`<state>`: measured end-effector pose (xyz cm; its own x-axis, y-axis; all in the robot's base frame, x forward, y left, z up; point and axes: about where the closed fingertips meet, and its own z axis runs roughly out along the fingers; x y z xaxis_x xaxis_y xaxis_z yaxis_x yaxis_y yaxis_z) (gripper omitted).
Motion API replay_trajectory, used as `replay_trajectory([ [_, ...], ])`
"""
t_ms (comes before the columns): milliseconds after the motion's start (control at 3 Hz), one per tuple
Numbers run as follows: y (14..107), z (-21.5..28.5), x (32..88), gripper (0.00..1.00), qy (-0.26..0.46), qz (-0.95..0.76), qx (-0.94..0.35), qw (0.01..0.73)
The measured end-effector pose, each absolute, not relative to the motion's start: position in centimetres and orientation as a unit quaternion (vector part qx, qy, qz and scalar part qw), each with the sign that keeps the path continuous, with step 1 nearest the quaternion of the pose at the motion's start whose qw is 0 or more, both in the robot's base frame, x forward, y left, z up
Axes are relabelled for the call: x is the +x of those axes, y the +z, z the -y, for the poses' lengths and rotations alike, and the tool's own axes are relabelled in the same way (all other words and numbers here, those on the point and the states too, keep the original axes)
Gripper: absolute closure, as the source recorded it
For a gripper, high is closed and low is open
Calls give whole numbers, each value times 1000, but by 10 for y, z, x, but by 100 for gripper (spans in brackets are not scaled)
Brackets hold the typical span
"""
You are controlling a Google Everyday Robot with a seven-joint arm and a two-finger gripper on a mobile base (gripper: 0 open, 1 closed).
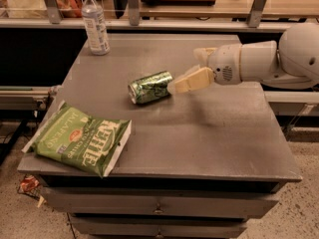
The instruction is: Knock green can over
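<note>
The big grey worktop (214,133) filled most of the view, with drawers (159,205) under its front edge. A fat white robot arm (279,59) reached in over the right edge of the worktop, near the back right corner, and it pointed to the left. A flat green and white chip bag (79,141) lay at the front left corner, and one end of it stuck out a little past the left edge. A clear plastic bottle (95,26) with a white cap stood up straight at the back left corner, far from the arm. The green can (149,87) was knocked over. It lay on its side near the middle of the worktop, a bit closer to the back edge than the front edge and a bit to the left. Its silver top faced the front left corner, toward the chip bag, and its bottom faced the right edge. The can was well apart from the bag and from the bottle. The end effector (188,69) was just to the right of the can, low over the worktop. Its two pale fingers (192,80) were spread apart and held nothing. The nearer finger pointed at the can's bottom end, and its tip was right by the can, touching it or nearly so. The other finger sat farther back, toward the back edge.
</note>
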<state>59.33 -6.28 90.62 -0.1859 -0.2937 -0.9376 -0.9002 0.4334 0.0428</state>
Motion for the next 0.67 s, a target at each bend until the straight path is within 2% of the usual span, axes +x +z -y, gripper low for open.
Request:
replay_trajectory([
  [667,922,136,611,0,255,-707,-446,487],
])
